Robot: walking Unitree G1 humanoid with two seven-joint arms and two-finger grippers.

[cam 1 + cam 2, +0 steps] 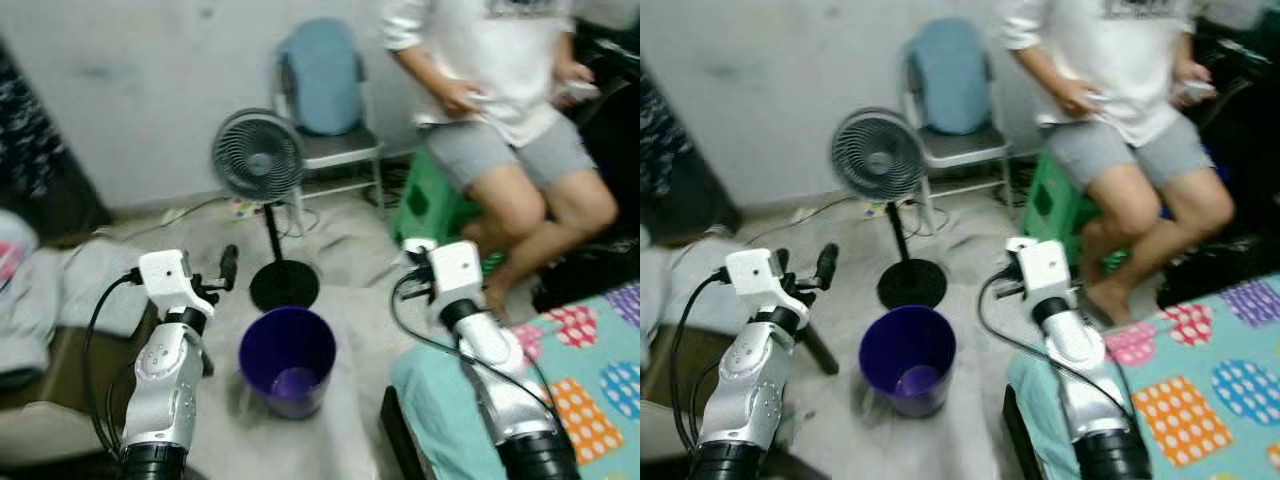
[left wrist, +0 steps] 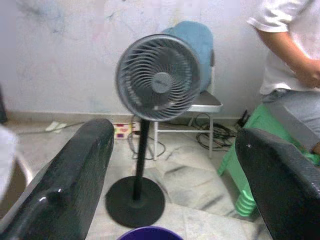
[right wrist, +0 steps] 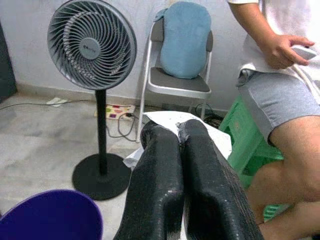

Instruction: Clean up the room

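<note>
A purple bin stands on the floor between my two arms. My left gripper is held up over the bin's left side, its fingers wide open and empty. To the bin's right my right gripper is raised too, shut on a crumpled white paper that sticks out past its fingertips. In the left eye view that paper shows as a white bit at the right gripper.
A standing fan with a round black base is just behind the bin. Behind it are a folding chair with a blue cushion and a person seated on a green stool. A patterned bed is at right, clothes at left.
</note>
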